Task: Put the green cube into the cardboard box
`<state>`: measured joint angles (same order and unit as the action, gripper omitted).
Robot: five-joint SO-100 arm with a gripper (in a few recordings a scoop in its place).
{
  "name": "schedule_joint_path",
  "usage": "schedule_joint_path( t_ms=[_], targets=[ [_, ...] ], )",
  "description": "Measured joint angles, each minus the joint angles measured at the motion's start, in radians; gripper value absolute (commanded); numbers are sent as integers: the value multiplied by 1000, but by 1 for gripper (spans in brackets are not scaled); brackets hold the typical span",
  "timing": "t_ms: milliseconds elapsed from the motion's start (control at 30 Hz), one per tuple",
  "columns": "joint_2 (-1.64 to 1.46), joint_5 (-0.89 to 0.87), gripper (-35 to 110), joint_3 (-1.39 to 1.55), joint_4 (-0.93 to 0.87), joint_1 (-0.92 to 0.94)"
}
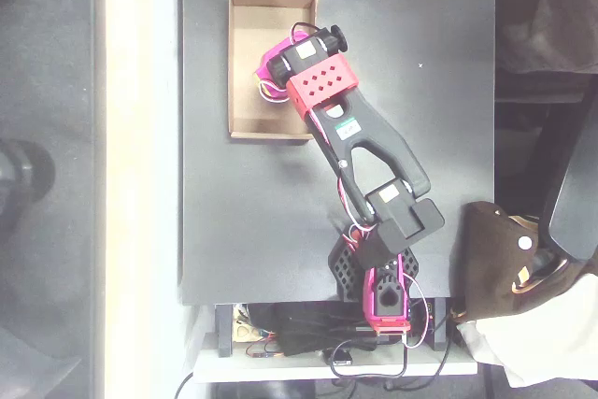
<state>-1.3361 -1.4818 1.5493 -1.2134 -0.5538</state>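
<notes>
Robotics lab or maker bench, black tabletop (262,231), loose wiring and electronics (308,338) at its edge

Soft, perhaps overexposed glare at left.

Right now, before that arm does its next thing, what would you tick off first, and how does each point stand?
1. Cardboard box flat on the black table, open side up: ok.
2. Claw over the box: ok; its magenta part sits above the box floor in the overhead view.
3. Green cube in the claw: cannot tell; the arm's red housing covers that spot.
4. Claw open or shut: cannot tell from above.
5. Cube already lying in the box: cannot tell; the visible floor is bare, the rest is covered by the arm.
6. Bare table around the box free of obstacles: ok.
</notes>
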Motion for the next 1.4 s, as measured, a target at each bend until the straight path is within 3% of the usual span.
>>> schedule_joint_path(
  t_ms=[467,767,1167,1400],
  targets=[
    [127,0,13,-124,0,8],
    [127,0,33,-124,0,-3],
    [126,0,33,-124,0,-3],
    [-23,0,33,-129,0,-3]
  ],
)
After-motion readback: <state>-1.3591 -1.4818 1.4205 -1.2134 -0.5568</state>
